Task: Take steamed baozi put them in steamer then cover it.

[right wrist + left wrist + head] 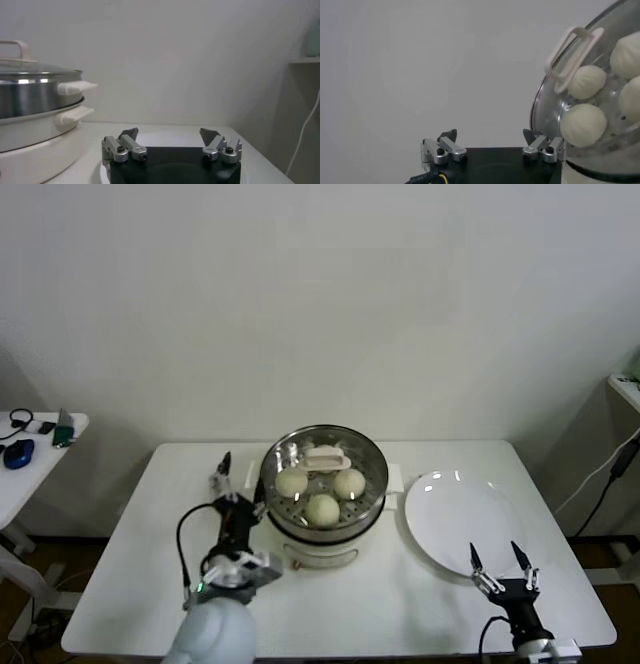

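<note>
Clear glass, metal-rimmed, the round cover (pixel 323 467) with its cream rectangular handle is sitting on the shiny round steel steamer (pixel 322 519), enclosing the cream-white steamed baozi (pixel 322 509). The left gripper (pixel 236 479) is hovering just beside the steamer's left rim, fingers spread wide and empty. The right gripper (pixel 496 561) is waiting well right of the steamer, over the flat white plate's (pixel 450 519) near edge, also wide and empty.

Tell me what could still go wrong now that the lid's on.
1. The left gripper sits open right beside the cover rim; a careless retreat could clip it and shift the cover off the steamer.
2. The right gripper hovers open over the white plate edge; dropping lower might knock the plate.
</note>
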Available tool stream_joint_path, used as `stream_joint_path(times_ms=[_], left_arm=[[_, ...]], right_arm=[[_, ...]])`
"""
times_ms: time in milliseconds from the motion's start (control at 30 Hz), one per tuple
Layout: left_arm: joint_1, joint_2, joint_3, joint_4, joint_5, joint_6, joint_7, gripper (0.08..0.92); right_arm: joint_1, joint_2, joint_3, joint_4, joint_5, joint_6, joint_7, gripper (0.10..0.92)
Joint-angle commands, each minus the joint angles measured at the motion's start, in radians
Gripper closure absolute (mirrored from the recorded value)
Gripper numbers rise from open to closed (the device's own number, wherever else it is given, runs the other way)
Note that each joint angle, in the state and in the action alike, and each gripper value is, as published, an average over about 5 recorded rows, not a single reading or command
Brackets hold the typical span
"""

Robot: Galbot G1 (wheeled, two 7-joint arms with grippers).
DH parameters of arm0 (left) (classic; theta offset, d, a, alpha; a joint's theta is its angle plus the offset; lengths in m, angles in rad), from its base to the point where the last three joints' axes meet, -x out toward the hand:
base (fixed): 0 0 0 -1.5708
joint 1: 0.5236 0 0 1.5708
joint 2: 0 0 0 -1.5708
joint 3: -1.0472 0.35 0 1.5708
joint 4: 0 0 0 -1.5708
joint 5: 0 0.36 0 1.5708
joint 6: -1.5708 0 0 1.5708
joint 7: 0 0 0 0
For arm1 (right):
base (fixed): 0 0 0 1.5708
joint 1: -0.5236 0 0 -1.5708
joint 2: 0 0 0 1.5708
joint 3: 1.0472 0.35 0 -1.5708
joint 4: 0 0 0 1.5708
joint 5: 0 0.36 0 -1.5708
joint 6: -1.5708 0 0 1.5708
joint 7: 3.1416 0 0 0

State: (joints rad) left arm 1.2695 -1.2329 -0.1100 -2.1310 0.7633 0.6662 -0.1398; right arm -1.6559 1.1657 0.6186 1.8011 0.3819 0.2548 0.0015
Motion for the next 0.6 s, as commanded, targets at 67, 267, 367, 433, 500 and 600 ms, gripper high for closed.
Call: stream_joint_path(times_ms=[67, 267, 367, 433, 500, 600], left_arm=[[0.329, -0.039, -0.329, 0.129, -0.822, -0.823, -0.223, 0.177], [0.358, -0.044, -0.360, 0.307, -0.982, -0.985, -0.156, 0.177], [0.361, -0.045, -0.356, 0.366, -0.990, -1.024, -0.156, 0.177], [0.363, -0.049, -0.350, 0.393, -0.988, -1.033, -0.157, 0.177], [0.365, -0.053, -0.340, 0.412, -0.985, -1.038, -0.159, 0.177], [0.371, -0.058, -0.330, 0.416, -0.980, -1.034, -0.161, 0.177]], right_arm=[[0.014, -0.006, -0.026, -0.021, -0.036, 0.009, 0.000, 0.203], [0.032, -0.009, -0.040, -0.045, -0.039, 0.011, 0.000, 0.202], [0.041, -0.010, -0.042, -0.058, -0.039, 0.012, 0.000, 0.203], [0.046, -0.010, -0.042, -0.065, -0.039, 0.014, 0.000, 0.203], [0.051, -0.011, -0.043, -0.069, -0.038, 0.015, -0.001, 0.203], [0.055, -0.013, -0.045, -0.071, -0.038, 0.016, -0.002, 0.202]])
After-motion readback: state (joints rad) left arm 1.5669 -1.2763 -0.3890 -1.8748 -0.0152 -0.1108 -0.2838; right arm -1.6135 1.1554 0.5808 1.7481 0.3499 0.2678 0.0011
